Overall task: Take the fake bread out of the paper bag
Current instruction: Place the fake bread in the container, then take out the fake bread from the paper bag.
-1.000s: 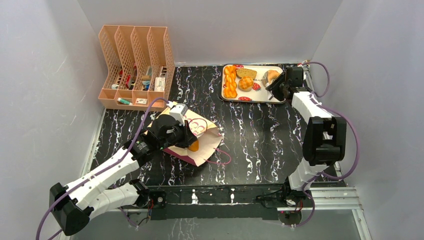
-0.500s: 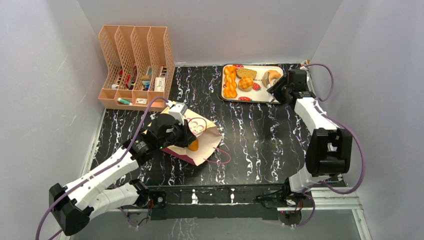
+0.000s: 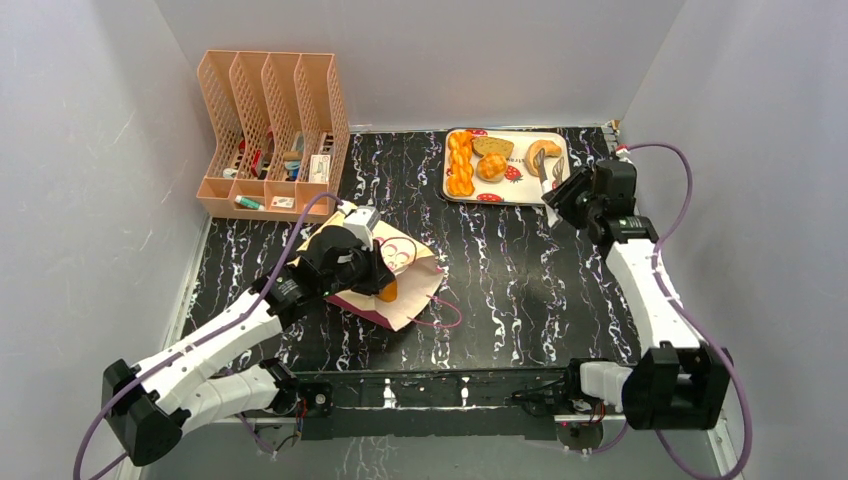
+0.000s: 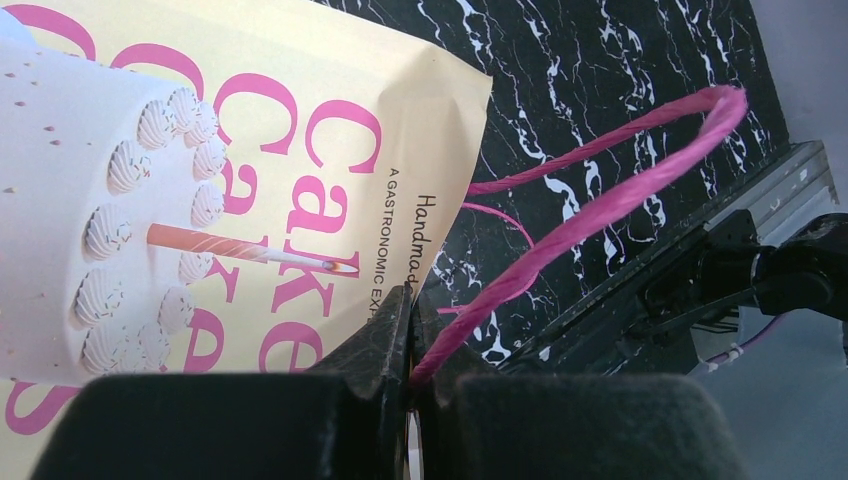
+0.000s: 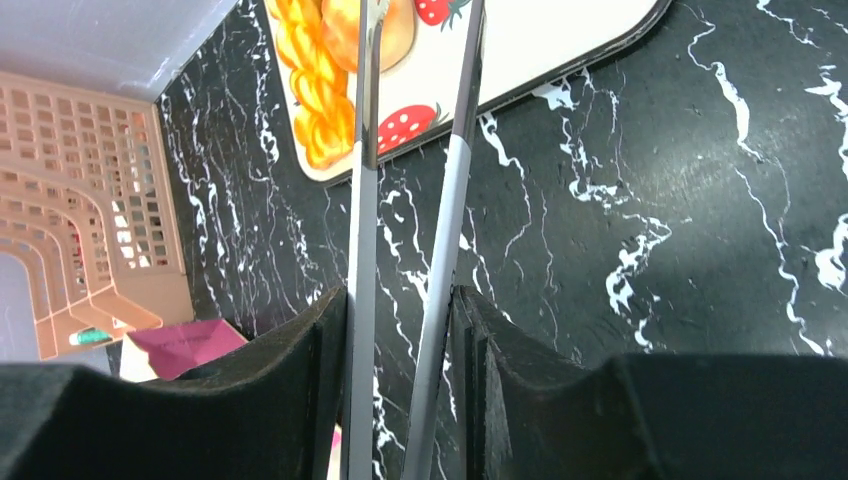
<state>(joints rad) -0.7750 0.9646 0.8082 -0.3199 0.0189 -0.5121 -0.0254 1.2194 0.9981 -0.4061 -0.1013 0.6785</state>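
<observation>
Counter [image 3: 510, 270], viewed from above and from both wrists.

The paper bag [image 3: 415, 268] is lying on its side, mouth held open, at about 8 o'clock, its cords trailing toward 4 o'clock. The left claw [image 4: 409, 320] is pinching fully shut on the paper rim at the bag's mouth. One orange piece of bread [image 3: 388, 291] is showing at the bag's near edge, just beside that claw. Whether it is sitting inside the mouth or on the paper cannot be told.

The tray [image 3: 515, 137] at 1 o'clock is holding a braided loaf [image 3: 459, 163], a brown piece [image 3: 492, 146], a round bun [image 3: 490, 167] and a croissant [image 3: 546, 150]. The right claw [image 5: 400, 300], near the tray's 4 o'clock corner, is closing partway around a pair of metal tongs [image 5: 361, 200], whose arms are standing apart.

The rack [image 3: 270, 120] at 11 o'clock is holding small oddments.

The bread is probably light, hard and glossy, so likely slippery. Gripping across its middle looks safest. The bag is thin and crumples easily, so the rim is the sensible hold.
</observation>
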